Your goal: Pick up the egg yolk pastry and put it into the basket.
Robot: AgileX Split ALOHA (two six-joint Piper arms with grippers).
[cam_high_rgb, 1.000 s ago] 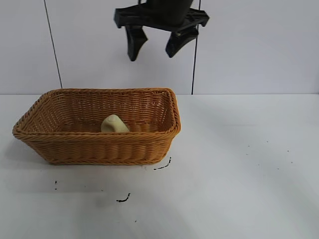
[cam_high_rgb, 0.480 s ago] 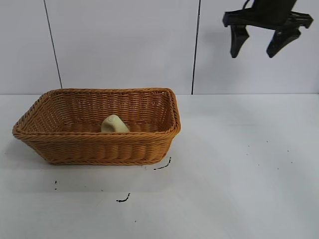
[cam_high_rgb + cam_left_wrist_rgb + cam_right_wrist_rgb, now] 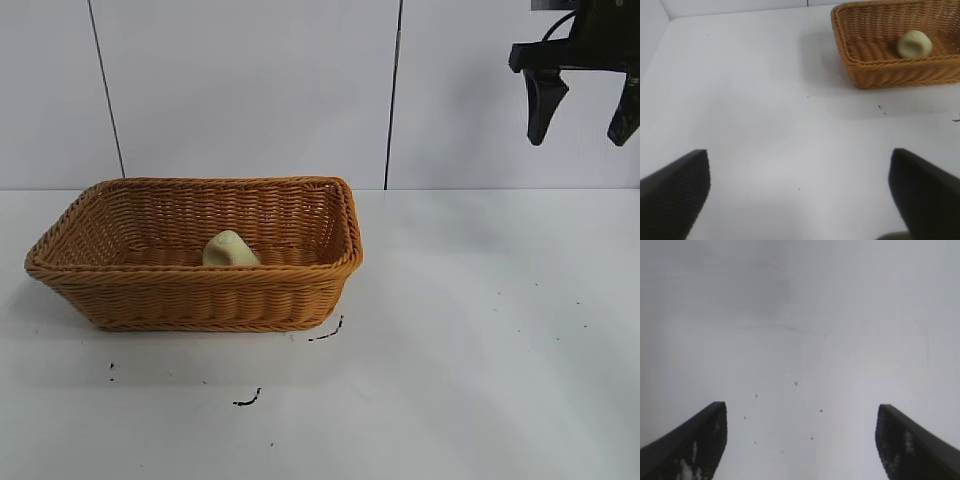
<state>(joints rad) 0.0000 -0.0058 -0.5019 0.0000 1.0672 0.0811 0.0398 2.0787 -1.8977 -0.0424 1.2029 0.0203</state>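
The egg yolk pastry [image 3: 230,249] [image 3: 914,44] is a pale yellow-green lump lying inside the golden-brown wicker basket [image 3: 200,297] [image 3: 850,37] on the left half of the white table. High at the far right of the exterior view, my right gripper [image 3: 583,128] [image 3: 801,412] hangs open and empty, well away from the basket, with only bare table below it. My left gripper [image 3: 799,160] is also open and empty over bare table, apart from the basket; the exterior view does not show it.
Small black marks [image 3: 327,333] dot the white tabletop in front of the basket. A white panelled wall with dark vertical seams [image 3: 393,95] stands behind. Bare table stretches to the right of the basket.
My right gripper has travelled from above the basket to the far right and slightly lower, staying open. The pastry and basket have not moved.
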